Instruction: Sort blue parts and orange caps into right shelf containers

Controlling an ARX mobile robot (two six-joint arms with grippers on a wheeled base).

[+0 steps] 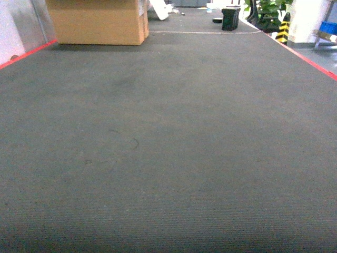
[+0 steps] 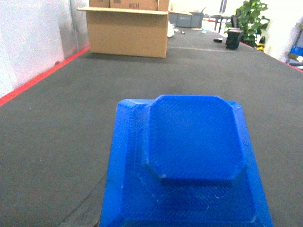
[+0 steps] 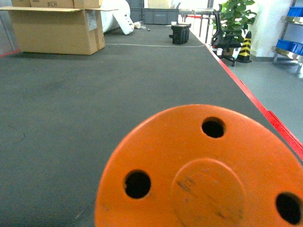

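Note:
A blue part (image 2: pixel 189 151), a flat stepped block with cut corners, fills the lower middle of the left wrist view and hangs above the dark carpet; it hides my left gripper's fingers, which hold it. An orange cap (image 3: pixel 199 175), seen end-on as a round disc with three holes, fills the bottom of the right wrist view just above the carpet. It hides the right gripper's fingers, which hold it. Blue shelf containers (image 3: pixel 289 45) sit on a metal rack far off to the right. Neither gripper appears in the head view.
Dark grey carpet (image 1: pixel 168 147) stretches ahead, edged by red lines (image 1: pixel 308 57). A large cardboard box (image 1: pixel 97 21) stands at the far left. A small black object (image 1: pixel 230 18), a potted plant (image 3: pixel 234 19) and a yellow-black cone (image 3: pixel 245 47) stand at the far right.

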